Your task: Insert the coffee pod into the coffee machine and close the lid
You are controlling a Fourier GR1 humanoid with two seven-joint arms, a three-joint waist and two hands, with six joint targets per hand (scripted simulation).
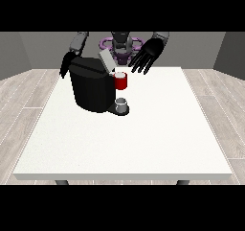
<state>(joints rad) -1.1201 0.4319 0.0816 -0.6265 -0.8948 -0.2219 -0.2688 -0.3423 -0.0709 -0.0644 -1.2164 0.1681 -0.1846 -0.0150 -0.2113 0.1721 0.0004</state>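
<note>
A black coffee machine stands on the white table at the left of its far half. Its grey lid is tilted up and open. The machine's red front part shows a pale top that may be the coffee pod; I cannot tell for sure. A small grey cup sits on the machine's base below it. The hand at the view's right hovers above and right of the red part with fingers spread and straight, holding nothing. The hand at the view's left hangs behind the machine's left edge, partly hidden.
Bare white table surface stretches in front of and to the right of the machine. The robot's torso stands behind the far edge. Wooden floor surrounds the table.
</note>
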